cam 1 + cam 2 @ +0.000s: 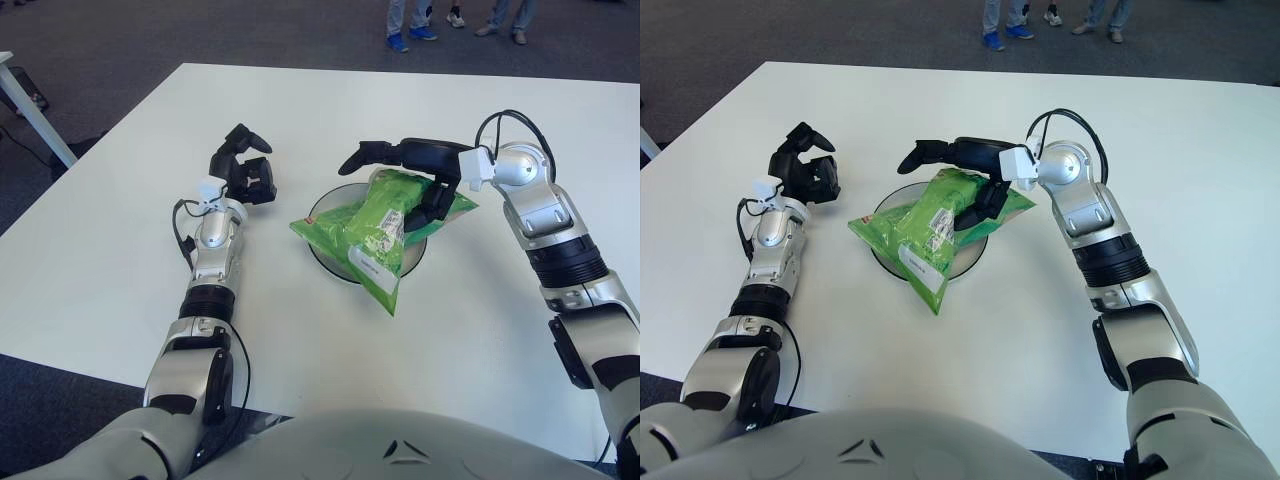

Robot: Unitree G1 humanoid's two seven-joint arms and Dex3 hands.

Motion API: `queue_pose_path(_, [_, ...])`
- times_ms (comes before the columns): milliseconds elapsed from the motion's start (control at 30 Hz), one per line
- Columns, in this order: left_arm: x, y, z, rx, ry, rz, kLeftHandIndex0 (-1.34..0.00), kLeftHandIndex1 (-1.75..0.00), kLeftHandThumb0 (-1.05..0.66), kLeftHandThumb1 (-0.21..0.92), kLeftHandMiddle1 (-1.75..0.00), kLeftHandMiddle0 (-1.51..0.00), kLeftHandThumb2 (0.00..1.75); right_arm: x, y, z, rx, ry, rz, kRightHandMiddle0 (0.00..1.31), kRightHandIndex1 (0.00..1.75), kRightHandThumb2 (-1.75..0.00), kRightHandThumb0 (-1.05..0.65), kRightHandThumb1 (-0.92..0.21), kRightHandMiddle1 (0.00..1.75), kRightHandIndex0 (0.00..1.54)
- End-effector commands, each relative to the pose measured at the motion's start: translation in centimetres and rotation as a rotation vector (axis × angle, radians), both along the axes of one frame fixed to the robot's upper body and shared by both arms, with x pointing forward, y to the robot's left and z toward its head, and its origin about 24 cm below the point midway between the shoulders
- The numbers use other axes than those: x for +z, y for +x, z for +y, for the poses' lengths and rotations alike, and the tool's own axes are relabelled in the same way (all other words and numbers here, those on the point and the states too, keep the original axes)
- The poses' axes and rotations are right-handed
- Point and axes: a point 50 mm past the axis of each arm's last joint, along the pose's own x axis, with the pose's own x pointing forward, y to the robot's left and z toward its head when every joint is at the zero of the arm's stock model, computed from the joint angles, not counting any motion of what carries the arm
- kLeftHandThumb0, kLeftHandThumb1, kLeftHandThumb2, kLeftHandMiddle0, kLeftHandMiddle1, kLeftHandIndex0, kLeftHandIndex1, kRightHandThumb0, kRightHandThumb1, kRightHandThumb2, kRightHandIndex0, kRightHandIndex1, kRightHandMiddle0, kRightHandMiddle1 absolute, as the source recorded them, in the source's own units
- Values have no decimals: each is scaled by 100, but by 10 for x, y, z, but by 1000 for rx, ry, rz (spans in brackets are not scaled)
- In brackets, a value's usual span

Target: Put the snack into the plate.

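The green snack bag (365, 225) lies across the dark round plate (328, 264) in the middle of the white table, with its near end hanging over the plate's front rim. My right hand (400, 182) is over the bag's far right end. Its upper finger stretches out to the left above the bag, and its lower fingers (430, 208) touch the bag's right side without closing around it. My left hand (245, 165) shows to the left of the plate, fingers loosely bent and holding nothing.
The white table (480, 330) has bare surface all around the plate. Its far edge runs along the top, with several people's feet (410, 38) on the dark floor beyond. A white table leg (30, 110) stands at far left.
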Motion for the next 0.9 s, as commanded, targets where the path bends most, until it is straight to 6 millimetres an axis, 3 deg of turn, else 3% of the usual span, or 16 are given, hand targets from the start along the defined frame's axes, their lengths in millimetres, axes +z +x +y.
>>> queue_pose_path(0, [-43,-21,0,12,-36,149,-59,-175,-47,35,-175,-133,128,9,4,-1,22,33,-11,0,5,-67,-92,-51,34,0])
queue_pose_path(233, [-43,-21,-1,7,-33,142,-59,-175,-47,35,-175,-133,128,35,11,-23,10,67,-93,0,0,-66,-95,-51,15,0])
queue_pose_path(533, [-44,-20,0,15,-33,152,-60,-175,-47,34,-175,-133,129,42,12,-27,2,91,-119,0,0,-64,-97,-55,2,0])
queue_pose_path(867, [-44,-20,0,8,-33,148,-60,-175,-47,34,-175,-133,129,53,15,-46,-20,134,-41,0,0,-63,-97,-56,0,0])
